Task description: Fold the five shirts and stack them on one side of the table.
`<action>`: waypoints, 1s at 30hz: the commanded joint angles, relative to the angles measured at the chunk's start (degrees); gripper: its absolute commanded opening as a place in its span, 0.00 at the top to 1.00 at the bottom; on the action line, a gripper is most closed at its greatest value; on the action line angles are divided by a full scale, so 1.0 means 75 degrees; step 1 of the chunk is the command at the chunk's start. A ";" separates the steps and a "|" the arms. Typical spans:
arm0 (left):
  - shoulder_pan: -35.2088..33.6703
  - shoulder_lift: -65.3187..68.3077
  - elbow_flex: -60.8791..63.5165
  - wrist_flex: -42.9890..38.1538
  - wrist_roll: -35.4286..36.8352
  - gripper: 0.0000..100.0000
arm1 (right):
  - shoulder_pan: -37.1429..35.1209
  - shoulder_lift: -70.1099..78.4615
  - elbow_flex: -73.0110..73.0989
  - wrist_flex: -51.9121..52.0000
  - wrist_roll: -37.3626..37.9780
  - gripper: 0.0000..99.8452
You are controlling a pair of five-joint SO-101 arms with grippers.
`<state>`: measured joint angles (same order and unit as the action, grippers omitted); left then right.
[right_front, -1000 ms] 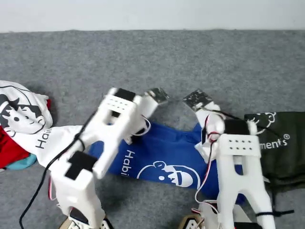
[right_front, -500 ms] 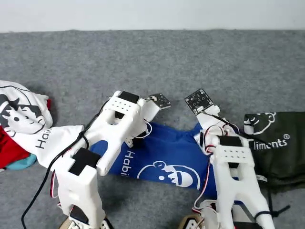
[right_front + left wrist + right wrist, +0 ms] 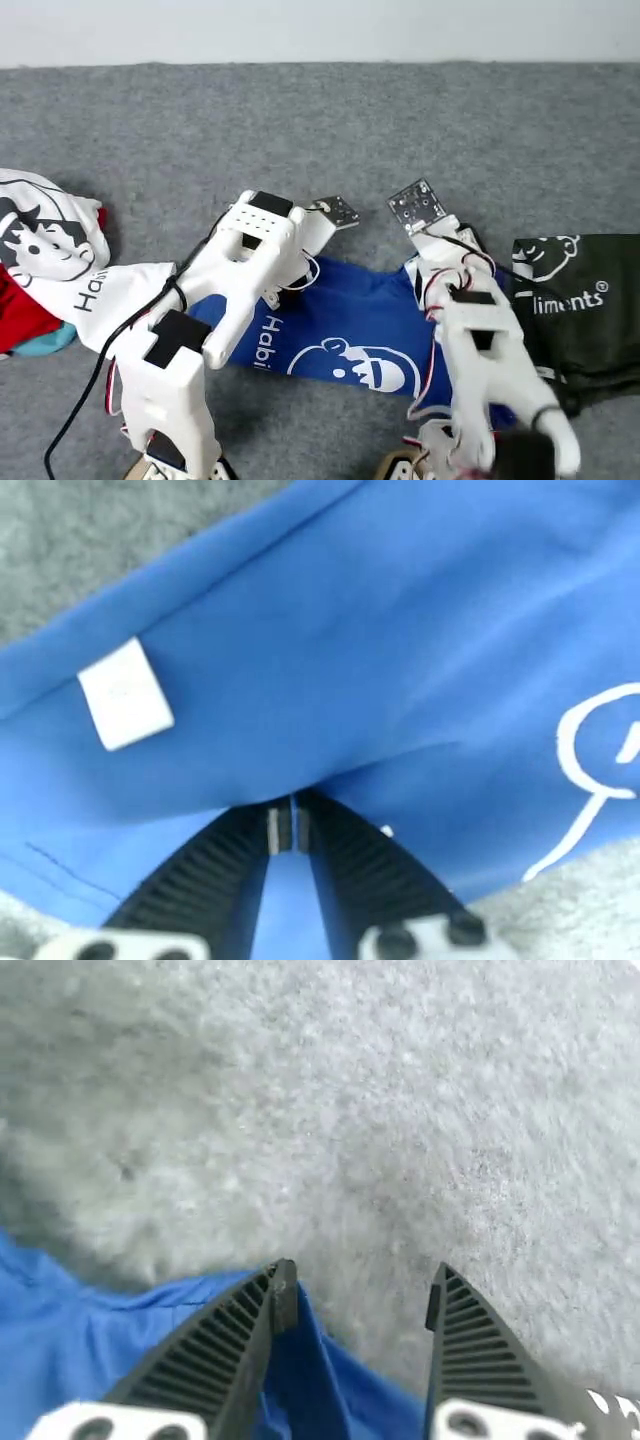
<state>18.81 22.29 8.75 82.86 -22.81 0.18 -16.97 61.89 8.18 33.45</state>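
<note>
A blue shirt (image 3: 350, 335) with white print lies spread on the grey table between the two arms. The left arm (image 3: 245, 275) bends over the shirt's far left edge. My left gripper (image 3: 286, 827) is shut on a fold of the blue shirt (image 3: 400, 660), near its white tag (image 3: 125, 693). The right arm (image 3: 470, 330) stands over the shirt's far right corner. There my right gripper (image 3: 360, 1300) is open, one finger above the blue shirt's edge (image 3: 130, 1360) and the other above bare carpet.
At the left lies a white shirt (image 3: 60, 255) with a cartoon face, over a red shirt (image 3: 18, 315) and a teal one (image 3: 52, 340). A dark green shirt (image 3: 585, 300) lies at the right. The grey carpet (image 3: 330, 130) stretches behind the arms.
The left arm has come down and slightly right onto the blue shirt's far edge. The right arm's rear links have swung toward the front while its wrist stayed near the shirt's right corner.
</note>
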 commanded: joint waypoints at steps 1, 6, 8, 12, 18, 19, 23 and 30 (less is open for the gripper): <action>0.0070 -0.0035 -0.0018 -0.0047 0.0059 0.99 | 0.0240 0.1096 -0.1149 -0.0299 -0.0059 0.79; 0.0070 -0.0035 -0.0018 -0.0035 0.0059 0.99 | 0.0510 0.2374 -0.3223 0.0639 -0.0211 0.79; 0.0070 -0.0035 -0.0018 -0.0035 0.0059 0.99 | 0.0533 0.2643 -0.3903 0.1166 -0.0516 0.79; 0.0070 -0.0035 -0.0018 -0.0023 0.0059 0.99 | 0.0545 0.2772 -0.4841 0.2057 -0.0668 0.79; 0.0070 -0.0035 -0.0018 -0.0012 0.0059 0.99 | 0.0533 0.2772 -0.6060 0.3710 -0.0668 0.79; 0.0070 -0.0035 -0.0018 -0.0012 0.0059 0.99 | 0.0510 0.2772 -0.6119 0.4190 -0.0656 0.79; 0.0070 -0.0035 -0.0018 -0.0012 0.0059 0.99 | 0.0674 0.2889 -0.6025 0.5116 -0.0481 0.79; 0.0070 -0.0035 -0.0018 -0.0035 0.0059 0.99 | 0.1225 0.3065 -0.5779 0.5445 -0.0223 0.79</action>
<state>18.81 22.29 8.75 82.86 -22.81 8.44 6.68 18.81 47.30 30.99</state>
